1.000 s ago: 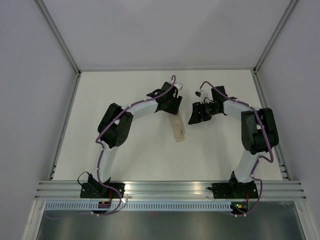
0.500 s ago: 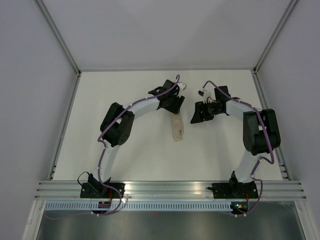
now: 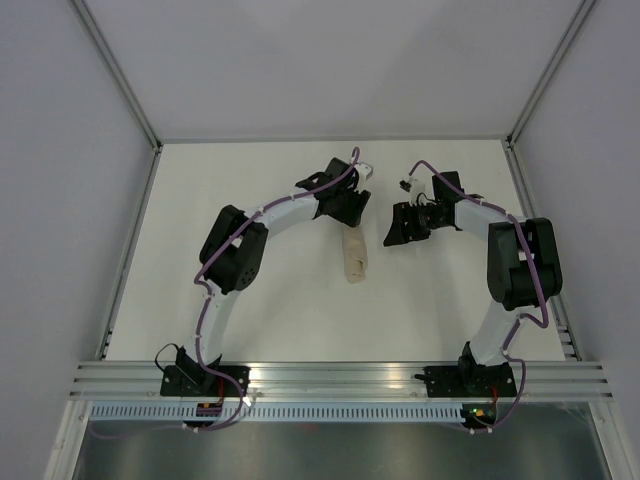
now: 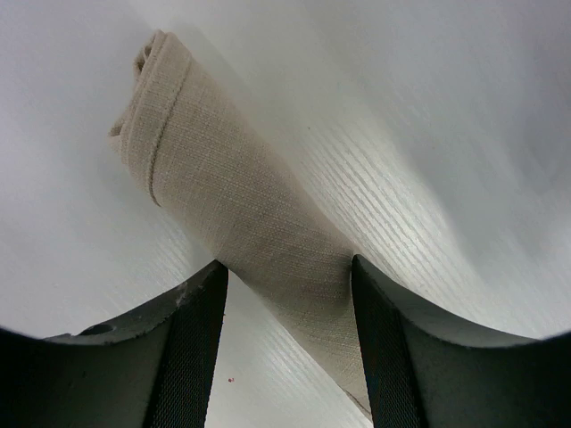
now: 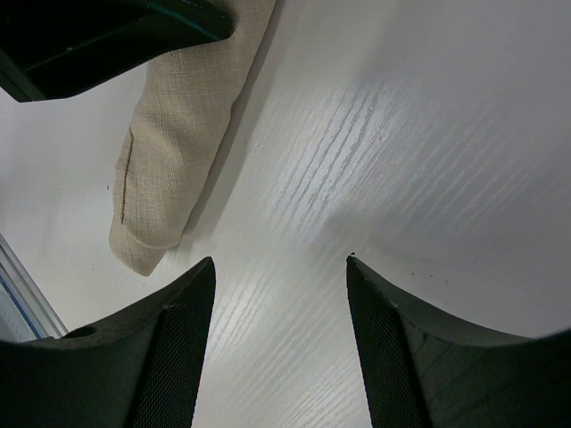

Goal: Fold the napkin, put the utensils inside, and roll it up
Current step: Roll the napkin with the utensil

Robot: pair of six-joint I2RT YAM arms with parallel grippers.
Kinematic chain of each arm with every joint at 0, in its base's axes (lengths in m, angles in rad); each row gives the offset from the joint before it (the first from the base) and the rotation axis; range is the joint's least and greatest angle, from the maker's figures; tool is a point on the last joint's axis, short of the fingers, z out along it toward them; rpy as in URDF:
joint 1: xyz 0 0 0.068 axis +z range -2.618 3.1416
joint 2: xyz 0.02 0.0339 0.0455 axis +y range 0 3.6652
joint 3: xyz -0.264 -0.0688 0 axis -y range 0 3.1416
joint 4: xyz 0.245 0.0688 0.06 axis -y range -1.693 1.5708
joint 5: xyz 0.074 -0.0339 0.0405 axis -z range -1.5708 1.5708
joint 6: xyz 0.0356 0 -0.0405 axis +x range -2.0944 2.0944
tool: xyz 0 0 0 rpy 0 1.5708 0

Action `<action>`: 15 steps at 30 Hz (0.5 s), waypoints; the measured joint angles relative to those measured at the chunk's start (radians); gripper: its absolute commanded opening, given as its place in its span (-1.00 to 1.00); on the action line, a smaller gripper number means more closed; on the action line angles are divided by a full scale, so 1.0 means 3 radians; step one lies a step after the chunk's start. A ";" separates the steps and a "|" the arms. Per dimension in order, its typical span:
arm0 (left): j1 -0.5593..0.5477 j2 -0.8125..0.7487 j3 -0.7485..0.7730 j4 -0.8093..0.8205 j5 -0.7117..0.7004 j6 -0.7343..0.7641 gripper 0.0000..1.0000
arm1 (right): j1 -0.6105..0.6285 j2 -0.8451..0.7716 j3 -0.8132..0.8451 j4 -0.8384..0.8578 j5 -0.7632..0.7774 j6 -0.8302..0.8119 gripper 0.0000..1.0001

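Observation:
The napkin (image 3: 354,256) lies rolled into a short beige tube at the table's middle, running near to far. No utensils show in any view. My left gripper (image 3: 351,213) hovers over the roll's far end. In the left wrist view the napkin roll (image 4: 223,187) runs diagonally between the open fingers of the left gripper (image 4: 285,263), with a bare gap on the left side. My right gripper (image 3: 394,234) stands just right of the roll. It is open over bare table (image 5: 281,260), with the napkin (image 5: 178,134) off to its upper left.
The white tabletop (image 3: 260,310) is bounded by a metal rail (image 3: 340,375) at the near edge and grey walls around. The left gripper's black finger (image 5: 98,36) shows in the upper left of the right wrist view.
The left gripper has shifted slightly to the right over the roll's far end. The right gripper has drawn a little to the right. The roll has stayed in place.

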 measured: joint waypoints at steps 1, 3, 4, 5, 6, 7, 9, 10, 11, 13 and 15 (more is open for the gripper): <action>0.0000 -0.0009 0.0000 0.0005 0.0000 -0.0001 0.26 | 0.0000 0.0000 0.0000 -0.0001 0.0000 -0.0004 0.32; 0.0001 -0.0038 0.0000 0.0028 -0.0001 -0.0001 0.27 | 0.0000 0.0000 0.0000 -0.0009 -0.0004 -0.0015 0.32; 0.0001 -0.0062 0.0000 0.0043 -0.0001 -0.0001 0.27 | 0.0000 0.0000 0.0000 -0.0013 -0.0004 -0.0022 0.32; 0.0005 -0.0090 0.0000 0.0069 -0.0003 -0.0001 0.27 | -0.0003 0.0000 0.0000 -0.0018 -0.0005 -0.0029 0.32; 0.0006 -0.0116 0.0000 0.0086 -0.0003 -0.0003 0.28 | -0.0005 0.0000 0.0000 -0.0028 -0.0004 -0.0043 0.32; 0.0010 -0.0151 0.0000 0.0107 -0.0001 -0.0003 0.28 | -0.0009 0.0000 0.0000 -0.0034 -0.0005 -0.0055 0.32; 0.0017 -0.0217 -0.0001 0.0163 0.0001 -0.0005 0.28 | -0.0019 0.0000 0.0000 -0.0052 -0.0005 -0.0079 0.33; 0.0020 -0.0245 -0.0003 0.0200 0.0005 -0.0014 0.28 | -0.0024 -0.0001 0.0000 -0.0064 -0.0004 -0.0092 0.33; 0.0028 -0.0273 -0.0010 0.0234 0.0011 -0.0023 0.28 | -0.0027 -0.0001 0.0000 -0.0075 -0.0004 -0.0102 0.33; 0.0037 -0.0327 -0.0028 0.0286 0.0027 -0.0041 0.28 | -0.0038 -0.0006 0.0000 -0.0108 -0.0005 -0.0130 0.33; 0.0051 -0.0379 -0.0070 0.0341 0.0032 -0.0053 0.28 | -0.0048 -0.0010 0.0001 -0.0134 -0.0005 -0.0153 0.33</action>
